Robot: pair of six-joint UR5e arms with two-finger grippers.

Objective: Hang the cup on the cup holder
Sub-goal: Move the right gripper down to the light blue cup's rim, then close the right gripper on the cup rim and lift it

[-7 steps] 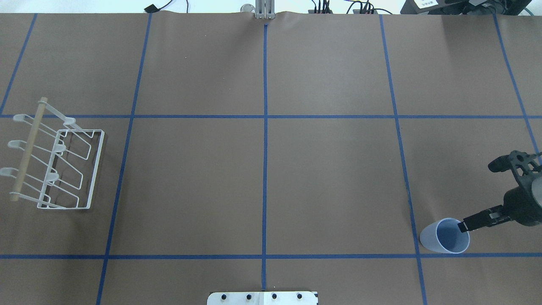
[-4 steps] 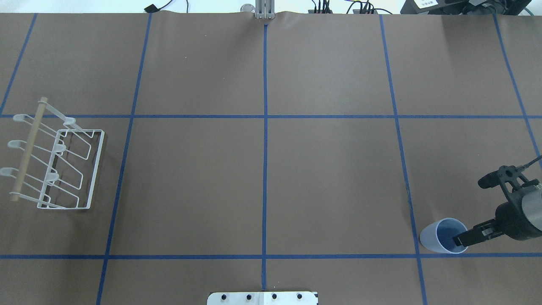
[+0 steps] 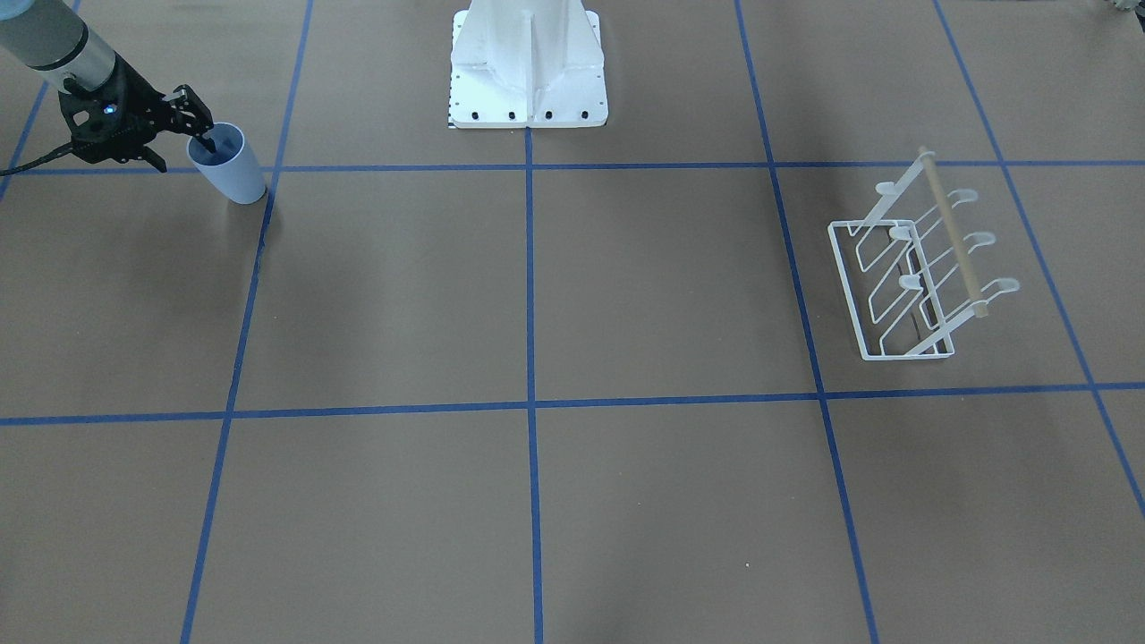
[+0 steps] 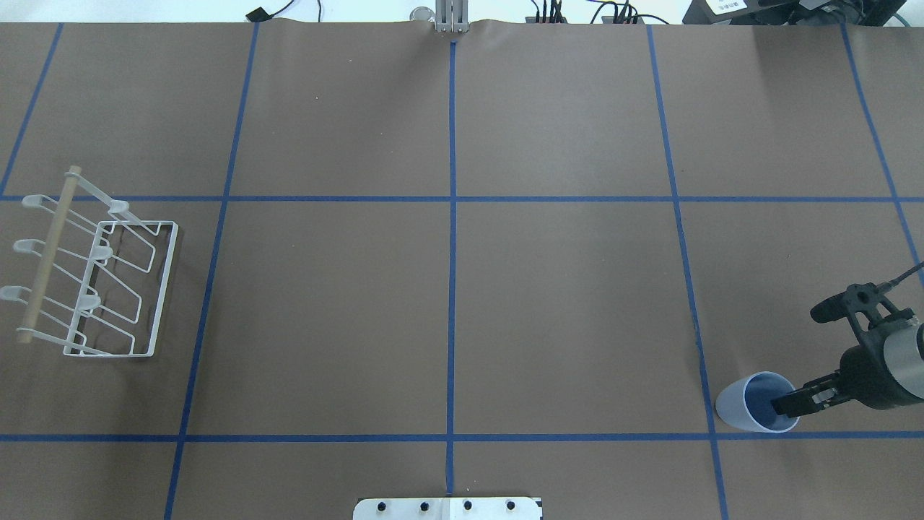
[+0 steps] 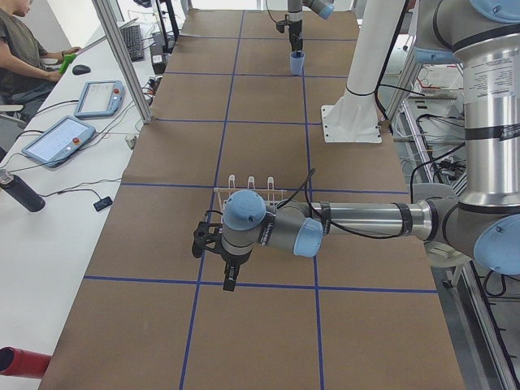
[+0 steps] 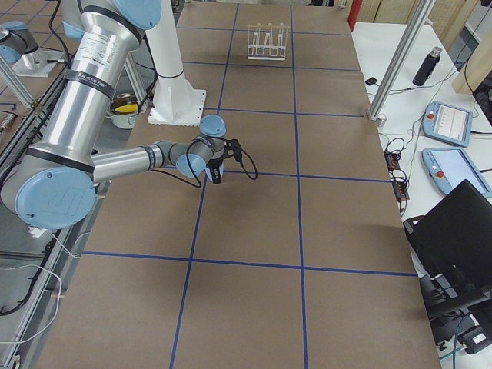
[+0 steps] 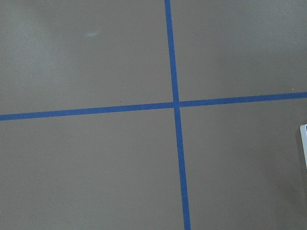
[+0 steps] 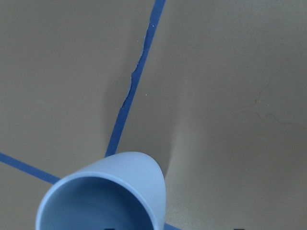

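Nearest the robot, on its right, the cup (image 4: 733, 410) stands mouth up on the counter (image 4: 563, 303), just beside a tape line (image 4: 577, 437). The right end effector (image 4: 783, 404) reaches over the rim with one finger dipped inside. It has not pinched the wall yet. The step in hand looks like the grasp. The next move calls for a firm pinch on the wall, a lift, then a long carry across the counter. The cup must be turned mouth-down over a peg (image 4: 101, 253). The holder (image 4: 94, 274) stands well apart on the left, bare. Past it, the left end effector (image 5: 229, 272) hovers over the counter, and its opening cannot be told.
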